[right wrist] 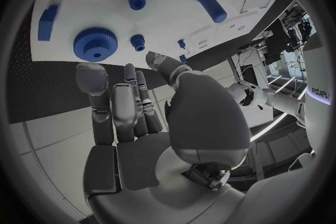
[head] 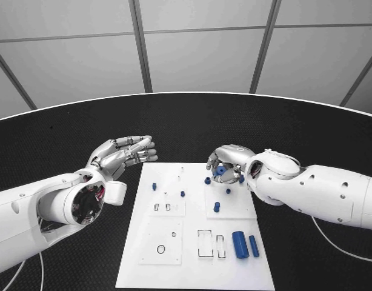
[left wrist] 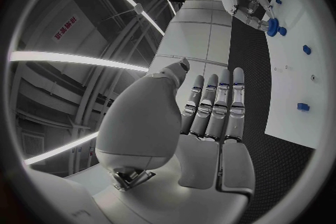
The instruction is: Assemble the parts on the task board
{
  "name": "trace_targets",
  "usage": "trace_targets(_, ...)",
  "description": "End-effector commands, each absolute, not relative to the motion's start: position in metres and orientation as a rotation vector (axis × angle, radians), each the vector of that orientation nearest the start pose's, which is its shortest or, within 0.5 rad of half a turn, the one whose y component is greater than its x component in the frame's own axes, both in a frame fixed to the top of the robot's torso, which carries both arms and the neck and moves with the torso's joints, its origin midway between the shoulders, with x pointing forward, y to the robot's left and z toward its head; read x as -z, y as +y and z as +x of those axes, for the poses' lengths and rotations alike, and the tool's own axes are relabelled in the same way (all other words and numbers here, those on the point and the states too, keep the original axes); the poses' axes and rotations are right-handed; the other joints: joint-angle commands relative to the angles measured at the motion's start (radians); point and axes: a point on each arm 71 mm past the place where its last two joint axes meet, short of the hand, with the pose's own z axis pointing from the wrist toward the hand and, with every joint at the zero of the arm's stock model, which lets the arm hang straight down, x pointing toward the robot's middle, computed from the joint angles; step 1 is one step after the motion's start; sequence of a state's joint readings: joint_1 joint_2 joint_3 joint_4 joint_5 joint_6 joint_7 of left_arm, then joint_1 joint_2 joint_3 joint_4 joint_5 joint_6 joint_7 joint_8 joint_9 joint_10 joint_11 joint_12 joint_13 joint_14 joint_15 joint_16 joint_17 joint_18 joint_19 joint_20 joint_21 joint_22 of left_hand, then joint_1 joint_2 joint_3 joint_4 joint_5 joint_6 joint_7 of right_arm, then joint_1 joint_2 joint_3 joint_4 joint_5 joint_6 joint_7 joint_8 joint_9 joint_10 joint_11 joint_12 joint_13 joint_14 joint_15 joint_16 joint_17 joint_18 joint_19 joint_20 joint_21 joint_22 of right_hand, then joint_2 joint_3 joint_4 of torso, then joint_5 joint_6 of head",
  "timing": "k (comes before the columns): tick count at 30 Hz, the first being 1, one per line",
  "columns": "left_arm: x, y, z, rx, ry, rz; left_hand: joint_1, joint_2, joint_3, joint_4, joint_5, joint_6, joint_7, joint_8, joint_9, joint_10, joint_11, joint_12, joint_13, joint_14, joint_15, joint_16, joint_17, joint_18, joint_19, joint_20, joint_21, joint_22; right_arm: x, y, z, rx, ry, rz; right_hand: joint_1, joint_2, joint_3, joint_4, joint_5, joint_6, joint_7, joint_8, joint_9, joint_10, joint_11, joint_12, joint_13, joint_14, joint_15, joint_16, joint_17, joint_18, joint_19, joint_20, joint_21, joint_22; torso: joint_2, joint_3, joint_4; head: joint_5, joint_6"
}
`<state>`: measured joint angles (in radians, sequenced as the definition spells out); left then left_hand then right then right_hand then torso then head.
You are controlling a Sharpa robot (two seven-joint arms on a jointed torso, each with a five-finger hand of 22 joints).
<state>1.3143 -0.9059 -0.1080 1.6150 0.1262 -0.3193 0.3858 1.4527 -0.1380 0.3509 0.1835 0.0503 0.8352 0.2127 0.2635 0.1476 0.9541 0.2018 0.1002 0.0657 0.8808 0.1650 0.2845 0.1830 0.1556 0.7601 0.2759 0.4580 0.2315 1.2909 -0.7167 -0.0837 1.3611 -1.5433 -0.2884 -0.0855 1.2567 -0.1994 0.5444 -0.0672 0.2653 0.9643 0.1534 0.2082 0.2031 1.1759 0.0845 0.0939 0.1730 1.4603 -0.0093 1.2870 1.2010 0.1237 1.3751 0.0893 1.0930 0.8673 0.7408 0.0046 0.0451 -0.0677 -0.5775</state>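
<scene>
Black tabletop curves across the scene, with the white task board (head: 195,267) lying in its middle, running from the near edge outward. Nearest on the board, at its right side, two blue cylinders (head: 245,244) lie side by side next to a pair of upright rectangular slots. Farther out, small blue pegs (head: 217,207) stand scattered over the board's middle and far half.

At the far right part of the board the right hand (head: 227,165) hovers with its fingers curled downward around a blue gear (right wrist: 95,43) — from the head view the gear sits just beneath the fingertips. The right wrist view shows the gear lying flat on the board, near the fingertips yet apart from them, so the hand grips nothing.

Off the board's far left corner, above the bare table, the left hand (head: 123,153) is raised with its fingers stretched out together and its palm free — it holds nothing and touches no part.
</scene>
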Motion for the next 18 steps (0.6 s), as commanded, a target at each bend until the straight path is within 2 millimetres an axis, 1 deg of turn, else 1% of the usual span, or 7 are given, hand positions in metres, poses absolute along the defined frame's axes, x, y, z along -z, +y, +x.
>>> trace_targets(1, 0.1452, 0.2171, 0.4828, 1.586, 1.394, -1.186, -0.013, -0.004, 0.005, 0.003, 0.002, 0.0, 0.039, -0.004, -0.002, -0.005, 0.002, -0.005, -0.001, -0.008, 0.002, -0.007, 0.0, 0.017, -0.01, -0.001, 0.007, 0.002, 0.1636, -0.1794, 0.5232, -0.545, 1.619, -0.305, 0.0, -0.014, 0.009, 0.004, 0.0, -0.012, -0.001, 0.006, 0.005, -0.013, 0.001, -0.006, 0.002, 0.068, 0.006, 0.044, 0.042, -0.019, 0.03, 0.004, 0.076, 0.099, 0.014, -0.0029, 0.0025, 0.0, -0.003)
trace_targets(3, 0.1445, 0.2177, 0.4827, 1.587, 1.393, -1.186, -0.013, -0.004, 0.005, 0.003, 0.002, 0.0, 0.039, -0.004, -0.002, -0.005, 0.002, -0.005, -0.001, -0.008, 0.002, -0.007, 0.0, 0.017, -0.01, -0.001, 0.007, 0.002, 0.1639, -0.179, 0.5226, -0.542, 1.629, -0.309, 0.0, -0.014, 0.01, 0.006, 0.0, -0.013, -0.001, 0.007, 0.006, -0.015, 0.001, -0.006, 0.003, 0.068, 0.006, 0.048, 0.045, -0.02, 0.032, 0.005, 0.082, 0.107, 0.017, -0.0038, 0.0029, 0.001, -0.006)
trace_targets(5, 0.1438, 0.2182, 0.4828, 1.587, 1.393, -1.186, -0.015, -0.005, 0.004, 0.003, 0.002, -0.001, 0.039, -0.005, -0.002, -0.005, 0.002, -0.006, -0.001, -0.009, 0.002, -0.008, 0.0, 0.017, -0.011, -0.001, 0.007, 0.002, 0.1642, -0.1784, 0.5218, -0.54, 1.639, -0.312, -0.001, -0.016, 0.012, 0.009, -0.001, -0.015, 0.0, 0.009, 0.008, -0.016, 0.002, -0.006, 0.004, 0.067, 0.008, 0.059, 0.053, -0.027, 0.044, 0.005, 0.115, 0.153, 0.019, -0.0039, 0.0029, 0.0, -0.008)
trace_targets(6, 0.1435, 0.2184, 0.4829, 1.588, 1.393, -1.186, -0.015, -0.005, 0.004, 0.003, 0.002, -0.001, 0.039, -0.005, -0.002, -0.005, 0.002, -0.006, -0.001, -0.009, 0.002, -0.008, 0.0, 0.017, -0.011, -0.001, 0.007, 0.002, 0.1643, -0.1782, 0.5214, -0.539, 1.642, -0.313, -0.001, -0.016, 0.013, 0.009, -0.001, -0.015, 0.0, 0.009, 0.008, -0.016, 0.002, -0.006, 0.004, 0.067, 0.008, 0.059, 0.054, -0.027, 0.045, 0.005, 0.117, 0.155, 0.02, -0.0035, 0.003, 0.0, -0.008)
trace_targets(9, 0.1429, 0.2189, 0.4831, 1.588, 1.392, -1.186, -0.016, -0.005, 0.004, 0.003, 0.002, -0.001, 0.039, -0.005, -0.002, -0.006, 0.002, -0.007, -0.001, -0.01, 0.002, -0.009, -0.001, 0.017, -0.013, -0.001, 0.008, 0.002, 0.1644, -0.177, 0.5206, -0.539, 1.648, -0.316, -0.001, -0.019, 0.015, 0.015, -0.002, -0.019, -0.001, 0.011, 0.012, -0.019, 0.002, -0.006, 0.006, 0.067, 0.008, 0.073, 0.063, -0.038, 0.065, 0.006, 0.169, 0.226, 0.022, -0.0039, 0.003, -0.002, -0.008)
trace_targets(14, 0.1423, 0.2192, 0.4833, 1.589, 1.394, -1.187, -0.018, -0.006, 0.003, 0.003, 0.002, -0.002, 0.039, -0.006, -0.002, -0.008, 0.003, -0.009, -0.001, -0.011, 0.003, -0.009, -0.001, 0.017, -0.015, 0.0, 0.009, 0.003, 0.164, -0.1745, 0.5192, -0.531, 1.643, -0.338, -0.003, -0.02, 0.016, 0.019, -0.001, -0.019, -0.001, 0.013, 0.015, -0.02, 0.002, -0.006, 0.008, 0.066, 0.008, 0.079, 0.066, -0.039, 0.068, 0.006, 0.177, 0.236, 0.026, -0.0046, 0.0059, -0.003, -0.006)
trace_targets(18, 0.1422, 0.2194, 0.4836, 1.589, 1.396, -1.187, -0.02, -0.007, 0.003, 0.003, 0.002, -0.003, 0.04, -0.007, -0.003, -0.009, 0.003, -0.01, -0.001, -0.012, 0.003, -0.01, -0.001, 0.017, -0.017, 0.0, 0.009, 0.003, 0.1638, -0.1728, 0.519, -0.527, 1.638, -0.347, -0.005, -0.021, 0.015, 0.022, -0.002, -0.019, -0.002, 0.015, 0.016, -0.018, 0.001, -0.004, 0.009, 0.066, 0.008, 0.082, 0.068, -0.041, 0.071, 0.006, 0.188, 0.251, 0.029, -0.004, 0.009, -0.006, -0.003)
